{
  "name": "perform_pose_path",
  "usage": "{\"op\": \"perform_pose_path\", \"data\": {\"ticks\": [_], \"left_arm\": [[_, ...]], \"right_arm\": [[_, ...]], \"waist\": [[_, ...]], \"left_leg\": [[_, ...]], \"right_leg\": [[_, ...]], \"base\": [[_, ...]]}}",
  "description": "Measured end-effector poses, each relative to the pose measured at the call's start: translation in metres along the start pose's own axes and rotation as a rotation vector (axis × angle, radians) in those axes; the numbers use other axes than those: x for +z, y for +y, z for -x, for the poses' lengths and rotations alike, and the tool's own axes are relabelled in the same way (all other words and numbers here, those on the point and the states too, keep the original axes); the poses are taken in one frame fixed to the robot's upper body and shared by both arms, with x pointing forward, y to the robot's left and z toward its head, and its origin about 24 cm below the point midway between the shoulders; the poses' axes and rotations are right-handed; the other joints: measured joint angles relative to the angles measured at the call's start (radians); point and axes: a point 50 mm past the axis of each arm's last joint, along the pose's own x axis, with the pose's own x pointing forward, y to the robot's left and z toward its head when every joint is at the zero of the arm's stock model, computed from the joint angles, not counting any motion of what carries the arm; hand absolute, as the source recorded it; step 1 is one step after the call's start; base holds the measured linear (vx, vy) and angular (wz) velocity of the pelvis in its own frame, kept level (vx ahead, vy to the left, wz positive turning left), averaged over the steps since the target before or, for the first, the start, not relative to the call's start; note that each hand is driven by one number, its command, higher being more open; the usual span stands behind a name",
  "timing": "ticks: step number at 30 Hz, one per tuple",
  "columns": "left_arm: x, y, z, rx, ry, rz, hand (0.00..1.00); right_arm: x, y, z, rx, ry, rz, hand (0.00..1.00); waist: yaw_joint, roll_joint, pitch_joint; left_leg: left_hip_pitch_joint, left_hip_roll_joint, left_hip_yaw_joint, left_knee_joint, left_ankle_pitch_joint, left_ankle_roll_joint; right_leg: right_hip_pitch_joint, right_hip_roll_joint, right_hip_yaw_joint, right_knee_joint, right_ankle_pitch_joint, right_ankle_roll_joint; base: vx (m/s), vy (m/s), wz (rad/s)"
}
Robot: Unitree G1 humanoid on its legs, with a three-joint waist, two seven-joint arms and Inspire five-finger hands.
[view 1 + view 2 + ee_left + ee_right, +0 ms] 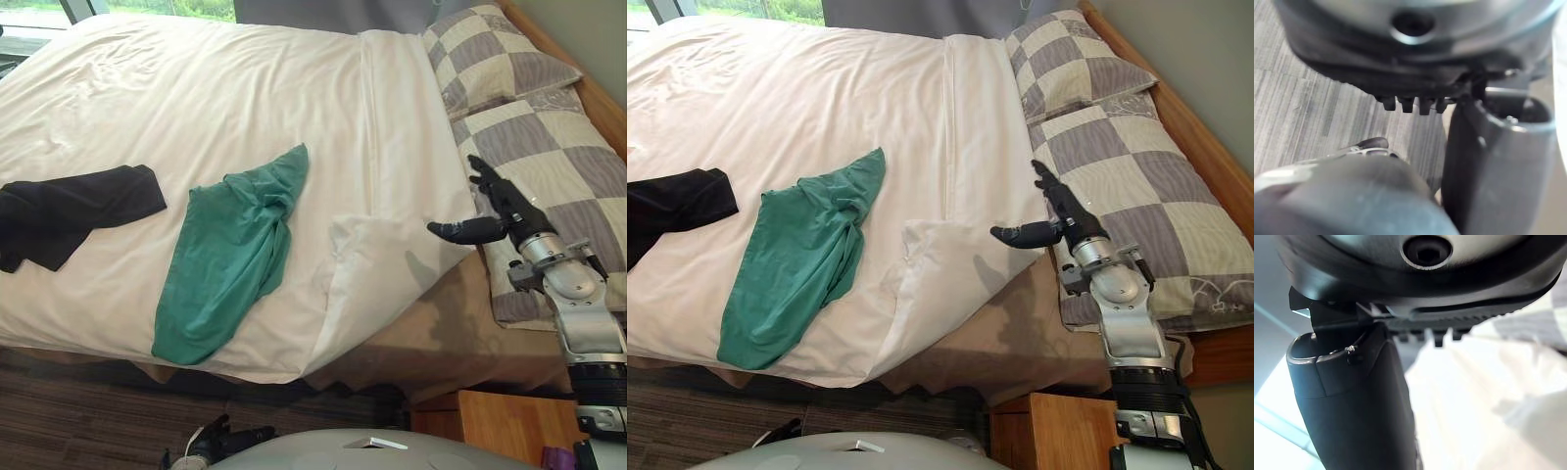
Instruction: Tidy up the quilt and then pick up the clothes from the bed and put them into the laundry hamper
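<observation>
A bedroom: a bed (441, 333) with a white quilt (196, 88) and checked pillows (490, 59).

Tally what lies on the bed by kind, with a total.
garments: 2, the green garment and the black garment
checked pillows: 2
white quilt: 1
total: 5
</observation>
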Motion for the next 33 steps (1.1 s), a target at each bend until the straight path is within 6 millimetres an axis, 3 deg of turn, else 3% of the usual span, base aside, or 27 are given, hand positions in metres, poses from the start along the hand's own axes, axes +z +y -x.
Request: {"op": "perform_pose_path", "data": {"ticks": [3, 4, 5, 6, 7, 12, 15, 18, 19, 23, 26, 29, 33], "left_arm": [[0.010, -0.002, -0.003, -0.008, -0.017, -0.053, 1.00], [0.015, -0.005, -0.004, -0.019, -0.027, -0.074, 1.00], [0.017, -0.001, -0.005, -0.012, -0.023, -0.098, 1.00], [0.018, 0.002, -0.005, -0.004, -0.022, -0.117, 1.00], [0.028, 0.011, -0.006, 0.017, -0.038, -0.138, 1.00], [0.045, 0.007, -0.010, 0.019, -0.064, -0.176, 1.00], [0.058, 0.012, -0.011, 0.042, -0.092, -0.205, 1.00], [0.077, 0.018, -0.012, 0.069, -0.126, -0.216, 1.00], [0.084, 0.020, -0.012, 0.075, -0.135, -0.220, 1.00], [0.102, 0.020, -0.013, 0.106, -0.164, -0.224, 1.00], [0.108, 0.020, -0.013, 0.114, -0.184, -0.224, 1.00], [0.114, 0.020, -0.012, 0.123, -0.203, -0.229, 1.00], [0.116, 0.021, -0.012, 0.131, -0.220, -0.234, 1.00]], "right_arm": [[-0.003, 0.015, -0.001, 0.068, 0.013, 0.007, 1.00], [-0.004, 0.024, -0.001, 0.098, 0.013, -0.002, 1.00], [-0.003, 0.036, -0.002, 0.130, 0.009, -0.023, 1.00], [-0.003, 0.043, -0.002, 0.144, 0.005, -0.037, 1.00], [-0.002, 0.053, -0.003, 0.164, 0.000, -0.063, 1.00], [-0.005, 0.086, -0.004, 0.213, 0.020, -0.049, 1.00], [0.004, 0.094, -0.009, 0.172, -0.007, -0.083, 1.00], [0.019, 0.095, -0.019, 0.134, -0.060, -0.104, 1.00], [0.023, 0.093, -0.021, 0.123, -0.073, -0.104, 0.00], [0.031, 0.093, -0.035, 0.089, -0.097, -0.087, 0.00], [0.037, 0.090, -0.046, 0.054, -0.116, -0.008, 0.00], [0.045, 0.086, -0.053, 0.022, -0.134, 0.006, 0.00], [0.050, 0.085, -0.059, -0.025, -0.146, -0.017, 0.00]], "waist": [[0.003, 0.010, 0.018], [0.004, 0.027, 0.033], [0.008, 0.015, 0.041], [0.007, -0.007, 0.042], [0.008, -0.051, 0.054], [0.028, -0.041, 0.092], [0.032, -0.070, 0.116], [0.041, -0.099, 0.151], [0.043, -0.104, 0.163], [0.066, -0.105, 0.208], [0.075, -0.104, 0.231], [0.088, -0.111, 0.236], [0.093, -0.116, 0.243]], "left_leg": [[0.001, 0.023, -0.016, 0.026, 0.000, 0.000], [0.000, 0.047, -0.022, 0.032, 0.000, 0.000], [-0.009, 0.049, -0.017, 0.036, 0.000, -0.001], [-0.016, 0.040, -0.016, 0.039, -0.003, -0.004], [-0.027, 0.024, -0.018, 0.047, -0.016, -0.025], [-0.092, 0.055, -0.012, 0.047, 0.002, -0.056], [-0.128, 0.070, -0.020, 0.045, 0.026, -0.063], [-0.174, 0.087, -0.039, 0.044, 0.049, -0.058], [-0.189, 0.089, -0.046, 0.043, 0.054, -0.058], [-0.226, 0.090, -0.074, 0.008, 0.097, -0.034], [-0.241, 0.088, -0.094, -0.015, 0.123, -0.028], [-0.253, 0.085, -0.103, -0.032, 0.145, -0.027], [-0.257, 0.083, -0.116, -0.062, 0.186, -0.050]], "right_leg": [[-0.030, 0.022, 0.004, 0.095, 0.005, 0.008], [-0.049, 0.043, 0.013, 0.082, -0.063, -0.019], [-0.050, 0.052, 0.017, -0.033, -0.066, -0.014], [-0.051, 0.047, 0.023, -0.082, -0.034, -0.011], [-0.062, 0.029, 0.024, -0.104, 0.001, -0.005], [-0.118, 0.056, 0.032, -0.118, 0.002, -0.004], [-0.151, 0.071, 0.030, -0.119, 0.019, -0.013], [-0.179, 0.090, 0.034, -0.150, 0.081, -0.023], [-0.187, 0.092, 0.035, -0.155, 0.096, -0.023], [-0.223, 0.099, 0.061, -0.180, 0.173, -0.033], [-0.241, 0.100, 0.065, -0.182, 0.199, -0.039], [-0.247, 0.098, 0.089, -0.199, 0.202, -0.038], [-0.249, 0.104, 0.085, -0.219, 0.199, -0.041]], "base": [[0.05, -0.083, 0.19], [-0.01, -0.073, 0.06], [-0.03, -0.077, 0.05], [-0.05, -0.115, 0.05], [-0.04, -0.125, 0.02], [-0.06, -0.124, -0.08], [-0.09, -0.100, 0.05], [-0.10, -0.034, 0.04], [-0.14, -0.010, 0.13], [-0.11, 0.035, 0.13], [-0.10, 0.046, 0.17], [-0.05, 0.024, 0.12], [-0.01, -0.003, 0.08]]}}
